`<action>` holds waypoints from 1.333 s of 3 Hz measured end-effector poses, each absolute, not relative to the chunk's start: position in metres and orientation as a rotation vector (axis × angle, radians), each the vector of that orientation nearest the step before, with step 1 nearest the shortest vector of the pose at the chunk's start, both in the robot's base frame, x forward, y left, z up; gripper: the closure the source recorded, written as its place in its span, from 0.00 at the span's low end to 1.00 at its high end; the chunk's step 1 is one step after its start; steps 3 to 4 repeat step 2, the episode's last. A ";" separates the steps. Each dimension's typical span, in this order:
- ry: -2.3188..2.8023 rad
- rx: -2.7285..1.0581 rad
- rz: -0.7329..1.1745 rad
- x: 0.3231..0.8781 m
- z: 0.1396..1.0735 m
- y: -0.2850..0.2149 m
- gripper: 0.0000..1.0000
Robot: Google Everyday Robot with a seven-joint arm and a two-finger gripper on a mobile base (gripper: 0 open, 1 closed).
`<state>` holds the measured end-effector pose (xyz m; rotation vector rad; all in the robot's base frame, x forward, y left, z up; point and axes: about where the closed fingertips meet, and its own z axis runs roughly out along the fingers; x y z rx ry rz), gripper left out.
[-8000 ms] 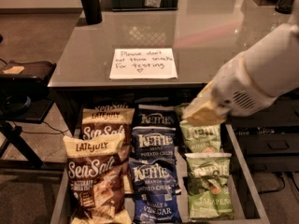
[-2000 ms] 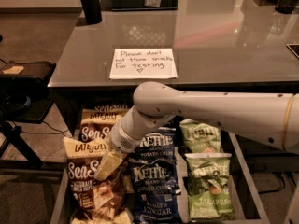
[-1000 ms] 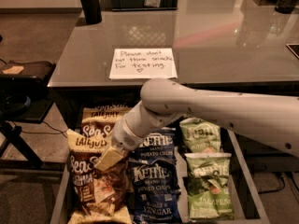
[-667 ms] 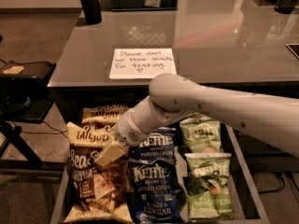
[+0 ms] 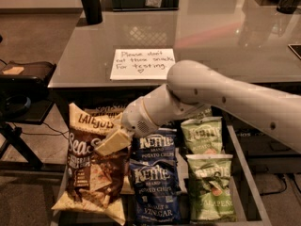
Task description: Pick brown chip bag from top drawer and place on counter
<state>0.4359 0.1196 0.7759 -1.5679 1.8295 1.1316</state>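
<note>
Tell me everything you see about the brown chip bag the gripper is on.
The brown chip bag is dark and glossy, with a cream top band reading LATE JULY, white Sea Salt script and tortilla chips pictured. It stands tilted, facing the camera, at the left of the top drawer. The gripper is shut on its upper right edge; a blue Kettle bag lies beside.

Pincer (image 5: 113, 141) on leftmost chip bag (image 5: 89, 173), in drawer (image 5: 248, 182) before counter (image 5: 211, 41)

Gripper (image 5: 113, 142), clamped on the brown chip bag (image 5: 91, 168), is crowded by blue Kettle bags (image 5: 155, 182) in the top drawer (image 5: 239, 173). Open counter (image 5: 225, 41) is noted around the paper note (image 5: 142, 63); a dark post (image 5: 89, 4) stands far back.
</note>
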 end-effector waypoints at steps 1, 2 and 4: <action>1.814 -1.555 1.088 0.440 0.809 0.105 1.00; 1.830 -1.583 1.055 0.448 0.834 0.090 1.00; 1.830 -1.583 1.055 0.448 0.834 0.090 1.00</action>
